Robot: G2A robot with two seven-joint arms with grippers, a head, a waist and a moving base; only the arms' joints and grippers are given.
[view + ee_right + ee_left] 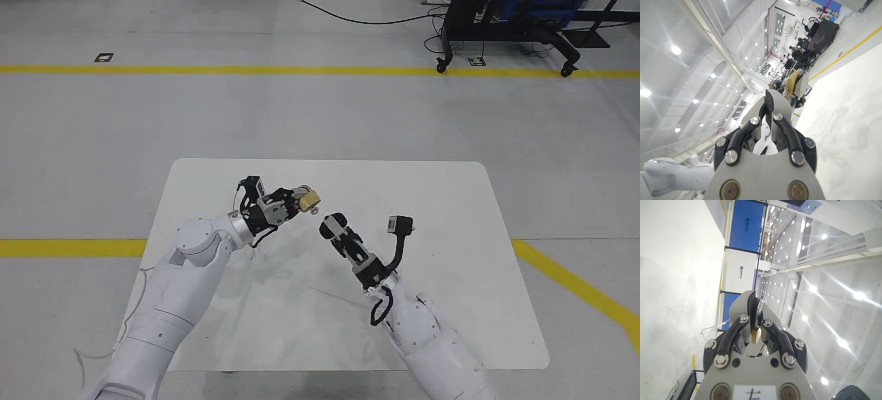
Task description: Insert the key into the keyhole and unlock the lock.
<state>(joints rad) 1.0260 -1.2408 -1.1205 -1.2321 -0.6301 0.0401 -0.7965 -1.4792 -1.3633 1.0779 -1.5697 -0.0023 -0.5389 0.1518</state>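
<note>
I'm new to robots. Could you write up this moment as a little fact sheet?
Left hand: shut on a small brass padlock with a silver shackle
Right hand: fingers shut; whether a key is inside cannot be told
Between them: a gap, padlock not touching right hand
Below: white rectangular table

Lock [311,201] over table [450,200], right gripper [329,226] beside (apart)

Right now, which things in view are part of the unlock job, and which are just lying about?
Job:
padlock, clamped in the left claw
right claw, shut, apart from the padlock

Lying about:
white table
dark wheeled stand, cable and yellow floor line
</note>
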